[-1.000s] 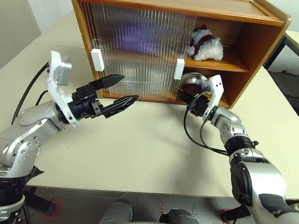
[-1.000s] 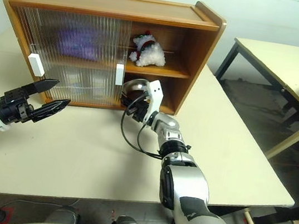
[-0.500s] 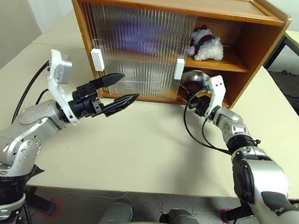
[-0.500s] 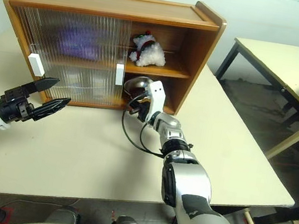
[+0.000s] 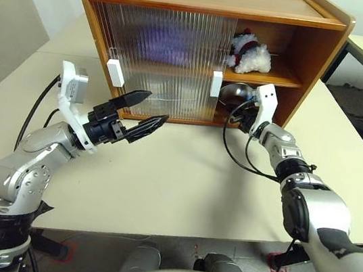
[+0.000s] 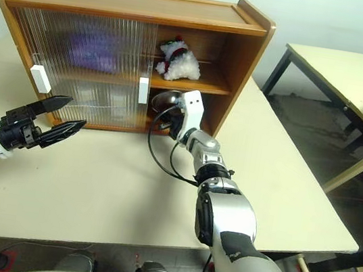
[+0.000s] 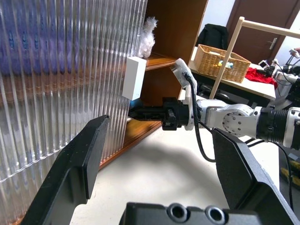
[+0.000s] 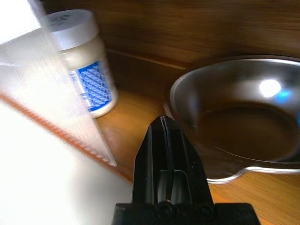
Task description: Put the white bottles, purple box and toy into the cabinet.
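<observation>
The right gripper (image 5: pixel 235 120) sits further into the open lower compartment of the cabinet (image 5: pixel 317 54) than a second ago, shifted toward one o'clock from its earlier spot at the opening; its closed fingers (image 8: pixel 165 154) now reach over the cabinet floor, just at the rim of the metal bowl (image 8: pixel 239 117), where before they already reached over the floor beside it; the white block on its wrist (image 5: pixel 266 101) stands higher and nearer the middle shelf (image 5: pixel 282 79), at about five o'clock from the toy (image 5: pixel 250 54); the black cable (image 5: pixel 233 159) under the wrist hangs in a longer loop over the table (image 5: pixel 181 184).
</observation>
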